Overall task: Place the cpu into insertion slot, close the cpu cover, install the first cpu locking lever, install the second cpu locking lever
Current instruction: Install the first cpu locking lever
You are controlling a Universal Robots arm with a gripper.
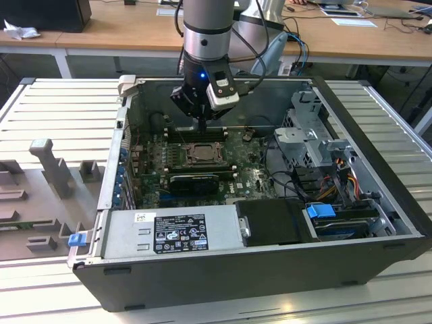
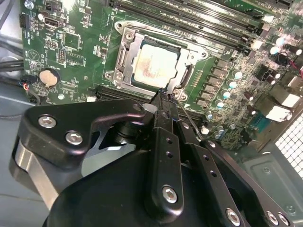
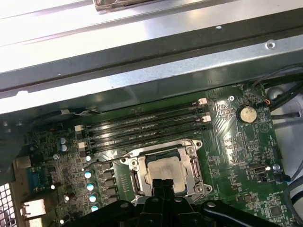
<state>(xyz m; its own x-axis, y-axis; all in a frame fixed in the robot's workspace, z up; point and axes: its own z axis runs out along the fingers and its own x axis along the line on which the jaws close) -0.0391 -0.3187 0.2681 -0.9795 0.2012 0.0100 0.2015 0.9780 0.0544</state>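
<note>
Grey slatted tables [image 1: 61,115] are seen around an open computer case [image 1: 378,223], and a green motherboard [image 2: 71,42] is laid flat inside it. The cpu [image 2: 154,66] is seated in the insertion slot [image 2: 124,56], with the cpu cover [image 2: 191,60] laid down around it, and the long black memory slots [image 3: 142,130] are seen just beside the slot in both wrist views. The gripper [image 2: 164,97] is held just over the edge of the slot near a thin wire lever [image 2: 189,118], and its fingers [image 2: 163,137] are pressed close together with nothing held between them.
</note>
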